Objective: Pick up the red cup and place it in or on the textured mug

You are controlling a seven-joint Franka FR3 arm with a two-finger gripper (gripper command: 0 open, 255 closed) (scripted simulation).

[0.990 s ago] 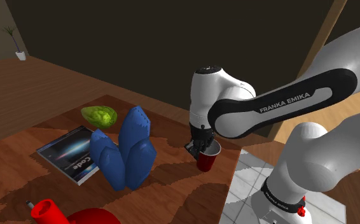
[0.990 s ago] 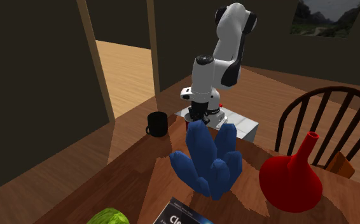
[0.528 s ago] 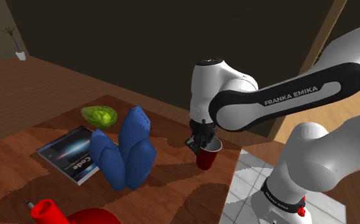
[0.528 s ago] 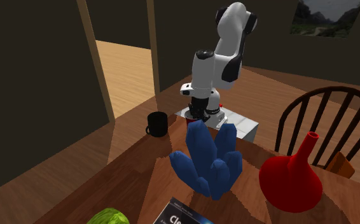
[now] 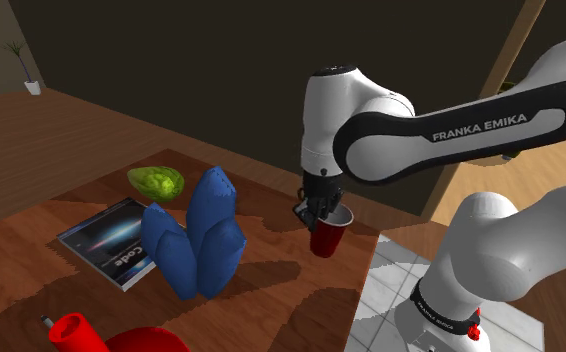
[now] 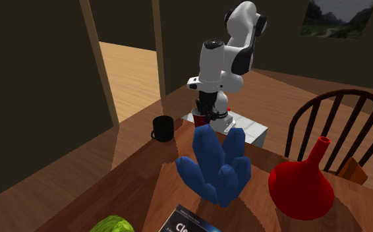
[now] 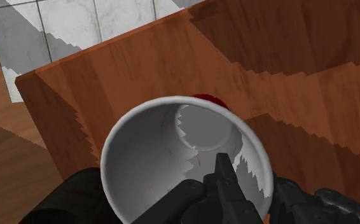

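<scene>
Looking down along the jaws, the red cup shows its open mouth and pale inside. The jaws are closed on its wall, one inside the cup and the other outside it, and a sliver of the red outside shows past the far rim. Below it lies a corner of the wooden tabletop, with pale tiles beyond the edge. In the shoulder view the cup hangs from its rim at the tabletop corner next to the tiled stand. It is roughly upright, mouth up and base down, with its long axis near vertical, and it appears clear of the wood. Farther along the tabletop are a blue cluster, then a book lying flat toward the far side edge, and a green lump behind the book. The second exterior view looks back from across the tabletop. It brings in a black mug, upright with its handle toward that view's left, close to the cup; I cannot tell whether the wood under it is tabletop. It also shows a red vase and a chair at that view's right.
</scene>
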